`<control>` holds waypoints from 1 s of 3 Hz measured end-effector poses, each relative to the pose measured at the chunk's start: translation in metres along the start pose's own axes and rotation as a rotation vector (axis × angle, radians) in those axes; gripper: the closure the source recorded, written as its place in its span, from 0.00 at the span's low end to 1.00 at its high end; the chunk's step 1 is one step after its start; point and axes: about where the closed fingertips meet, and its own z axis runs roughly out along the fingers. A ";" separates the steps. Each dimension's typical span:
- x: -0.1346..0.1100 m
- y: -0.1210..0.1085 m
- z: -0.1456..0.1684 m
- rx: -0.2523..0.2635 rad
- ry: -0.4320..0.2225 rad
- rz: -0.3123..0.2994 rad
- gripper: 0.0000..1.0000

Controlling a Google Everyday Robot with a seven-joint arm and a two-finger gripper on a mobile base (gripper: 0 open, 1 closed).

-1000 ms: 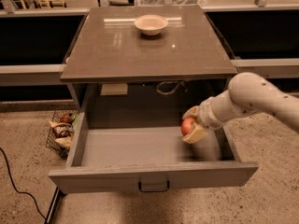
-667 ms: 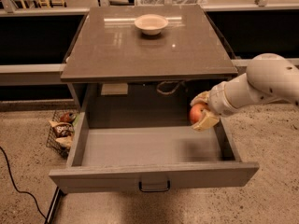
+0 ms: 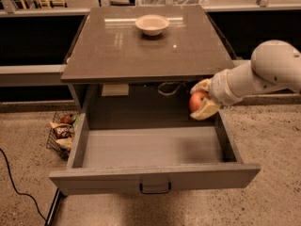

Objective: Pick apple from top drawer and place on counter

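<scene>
The red apple (image 3: 196, 100) is held between the pale fingers of my gripper (image 3: 201, 100), which is shut on it. The gripper hangs above the back right corner of the open top drawer (image 3: 150, 149), just below the front edge of the counter (image 3: 141, 46). The white arm reaches in from the right. The drawer is pulled fully out, its grey inside bare, with a dark handle (image 3: 155, 188) on its front panel. The apple is clear of the drawer floor.
A pale shallow bowl (image 3: 152, 24) stands near the back of the counter. A wire basket (image 3: 61, 132) with packets sits on the floor left of the drawer. A black cable (image 3: 14, 182) runs across the speckled floor at lower left.
The gripper has lifted the apple up from the drawer's right side and drawn it up and to the right, towards the counter's front edge.
</scene>
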 end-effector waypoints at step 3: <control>-0.042 -0.064 -0.044 0.121 -0.064 -0.095 1.00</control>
